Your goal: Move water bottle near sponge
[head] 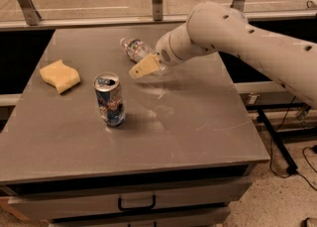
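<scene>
Nearest to me on the desk (pixel 198 137) stood the blue-and-silver can (pixel 110 100), upright, left of the middle. Further back and to the left lay the sponge (pixel 60 76), flat on the desk and well apart from the can. Beyond the can and to its right, the claw (pixel 143 67) hung low over the surface at the end of the arm (pixel 237 37), which reached in from the right. It pointed down and left, with its tip just beside the near side of the water bottle (pixel 134 48). I could not tell from my view whether the claw was spread or pressed together, nor whether it touched the bottle. The bottle itself lay on its side on the far part of the desk, right of the sponge and well apart from it.

I judged that I was at the approach to the grasp: the bottle was not yet picked up and nothing had gone toward the sponge. The next move called for settling the claw around the crinkled body and closing gently, since thin plastic lying down could roll or squirt away. After that would come a carry to the left, keeping on the far side of the can so as not to knock it
</scene>
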`<state>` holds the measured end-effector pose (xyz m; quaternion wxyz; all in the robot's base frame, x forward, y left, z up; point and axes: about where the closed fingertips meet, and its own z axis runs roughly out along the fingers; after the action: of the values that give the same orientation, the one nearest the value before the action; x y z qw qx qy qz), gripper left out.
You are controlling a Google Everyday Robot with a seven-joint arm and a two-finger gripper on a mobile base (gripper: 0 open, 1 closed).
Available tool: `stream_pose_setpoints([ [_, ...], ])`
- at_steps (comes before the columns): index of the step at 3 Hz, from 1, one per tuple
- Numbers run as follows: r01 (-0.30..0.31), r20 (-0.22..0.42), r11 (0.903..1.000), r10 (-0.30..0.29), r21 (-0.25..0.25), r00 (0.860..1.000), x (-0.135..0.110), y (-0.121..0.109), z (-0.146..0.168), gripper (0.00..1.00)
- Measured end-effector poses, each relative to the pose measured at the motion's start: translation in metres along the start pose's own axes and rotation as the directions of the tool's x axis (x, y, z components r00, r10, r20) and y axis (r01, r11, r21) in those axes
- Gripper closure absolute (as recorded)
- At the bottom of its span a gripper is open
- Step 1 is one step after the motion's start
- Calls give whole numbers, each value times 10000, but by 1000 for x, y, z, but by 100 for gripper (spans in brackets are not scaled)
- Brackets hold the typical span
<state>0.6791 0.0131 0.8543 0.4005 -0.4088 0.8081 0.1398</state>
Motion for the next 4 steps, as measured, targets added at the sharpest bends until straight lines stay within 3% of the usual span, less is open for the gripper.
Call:
stream_pose_setpoints([
  [1, -61, 91, 9999, 62, -112, 9999, -1, 4, 21, 42],
  [2, 569, 4, 9978, -569, -326, 9984, -21, 8, 29, 65],
  [3, 1298, -104, 9832, -1322, -1284, 9912, -51, 42, 29, 88],
  [4, 1481, -510, 9595, -1647, -2395, 9850, -56, 83, 26, 100],
])
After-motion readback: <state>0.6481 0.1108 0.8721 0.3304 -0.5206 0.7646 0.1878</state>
